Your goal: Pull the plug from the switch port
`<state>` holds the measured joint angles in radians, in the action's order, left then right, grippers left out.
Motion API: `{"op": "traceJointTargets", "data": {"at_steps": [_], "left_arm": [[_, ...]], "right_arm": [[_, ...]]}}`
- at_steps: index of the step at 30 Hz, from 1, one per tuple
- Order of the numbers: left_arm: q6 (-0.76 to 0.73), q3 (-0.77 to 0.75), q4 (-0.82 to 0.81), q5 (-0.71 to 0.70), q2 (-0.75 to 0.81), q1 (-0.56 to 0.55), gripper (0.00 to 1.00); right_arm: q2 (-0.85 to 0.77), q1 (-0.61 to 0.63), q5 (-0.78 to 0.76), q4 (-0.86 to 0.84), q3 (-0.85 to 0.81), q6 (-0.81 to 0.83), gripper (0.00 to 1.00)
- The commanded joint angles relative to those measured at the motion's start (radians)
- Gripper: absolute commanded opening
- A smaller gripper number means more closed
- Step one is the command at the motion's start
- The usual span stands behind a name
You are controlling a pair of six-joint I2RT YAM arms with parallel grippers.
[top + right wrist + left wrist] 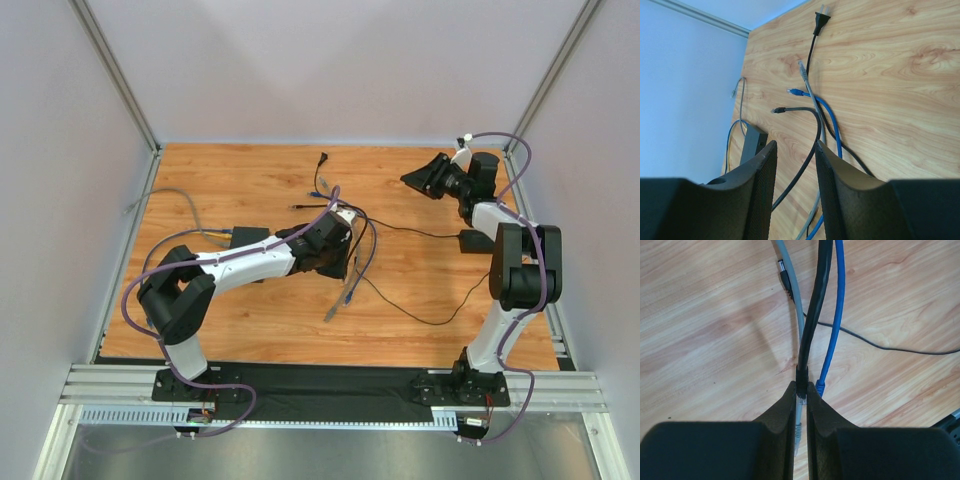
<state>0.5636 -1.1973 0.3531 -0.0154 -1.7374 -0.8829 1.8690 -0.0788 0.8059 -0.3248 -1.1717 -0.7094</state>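
Note:
My left gripper [802,390] is shut on the clear-tipped plug of a black cable [815,305] and holds it above the wood. In the top view this gripper [338,258] is to the right of the flat black switch box [245,238], and the plug is apart from the box. The switch box also shows in the right wrist view [751,145], with blue and yellow cables at its far end. Its ports cannot be made out. My right gripper [795,150] is open and empty, raised at the back right [418,180].
A grey cable [796,310] and a blue cable [836,315] lie beside the held one, their plugs loose. A barrel connector [784,271], a mains plug [821,17] and a thin black lead [420,315] lie on the table. A small black adapter brick [470,240] sits at the right.

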Motion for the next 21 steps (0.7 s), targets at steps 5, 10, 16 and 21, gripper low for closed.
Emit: {"op": "traceJointTargets", "data": {"at_steps": [5,10,16,21], "left_arm": [[0.018,-0.031,-0.032,0.006,-0.005,-0.005,0.14],[0.019,-0.027,-0.026,-0.006,0.004,-0.005,0.42],[0.010,0.013,-0.039,-0.043,0.068,-0.005,0.57],[0.001,0.036,-0.019,-0.077,0.148,-0.005,0.59]], "right_arm": [[0.022,0.004,0.016,-0.023,-0.049,0.001,0.39],[0.032,0.011,0.021,-0.017,-0.059,0.004,0.39],[0.036,0.024,0.018,0.007,-0.072,0.016,0.39],[0.044,0.039,0.012,0.041,-0.094,0.039,0.39]]}}
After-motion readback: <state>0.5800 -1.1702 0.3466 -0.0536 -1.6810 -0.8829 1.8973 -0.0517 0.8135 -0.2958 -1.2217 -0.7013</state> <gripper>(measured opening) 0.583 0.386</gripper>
